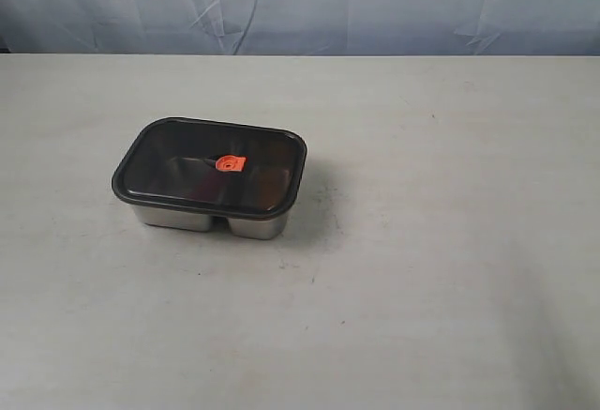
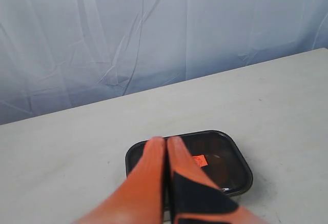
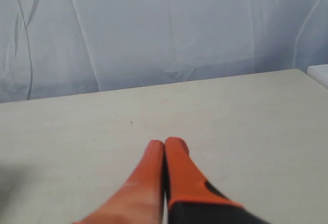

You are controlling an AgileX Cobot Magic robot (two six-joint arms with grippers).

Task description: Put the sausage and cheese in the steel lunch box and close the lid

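The steel lunch box (image 1: 208, 221) stands left of the table's middle with the dark translucent lid (image 1: 178, 159) lying flat on top, its orange-red valve tab (image 1: 230, 163) at the centre. Through the lid I make out no clear shape of the sausage or the cheese; both are hidden. In the left wrist view the lid (image 2: 225, 162) lies just beyond my left gripper (image 2: 165, 141), whose orange fingers are pressed together with nothing between them. My right gripper (image 3: 165, 143) is shut too, over bare table. Neither gripper shows in the exterior view.
The pale table (image 1: 441, 260) spreads wide around the box. A blue-grey cloth backdrop (image 1: 300, 2) hangs behind the far edge. A white corner (image 3: 320, 73) shows at the table's edge in the right wrist view.
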